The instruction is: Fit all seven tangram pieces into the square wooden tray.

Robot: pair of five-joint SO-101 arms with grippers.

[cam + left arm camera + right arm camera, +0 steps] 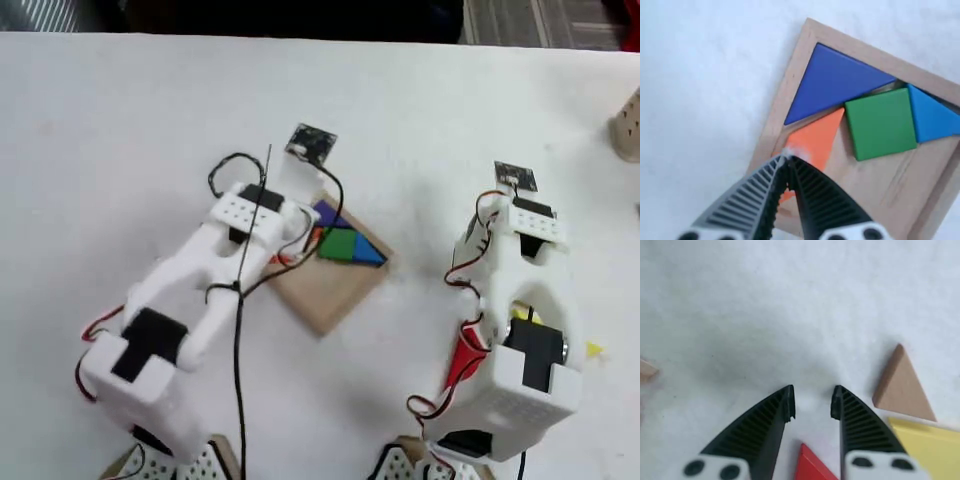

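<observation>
The square wooden tray (790, 85) lies tilted on the white table, also seen in the high view as the tray (322, 296). Inside it lie a large blue triangle (835, 80), a green square (881, 124), a smaller blue triangle (931, 117) and an orange piece (817, 137). My left gripper (788, 161) is shut, its tips resting on the orange piece near the tray's rim. My right gripper (812, 402) stands open just above the bare table. A red piece (812, 466) lies between its fingers, further back from the tips. A yellow piece (930, 445) and a wood-coloured triangle (902, 385) lie beside it.
The left arm (200, 290) leans over the tray and hides part of it. The right arm (520, 300) stands to the tray's right, with a yellow tip (595, 350) showing beside it. A wooden object (628, 125) sits at the far right edge.
</observation>
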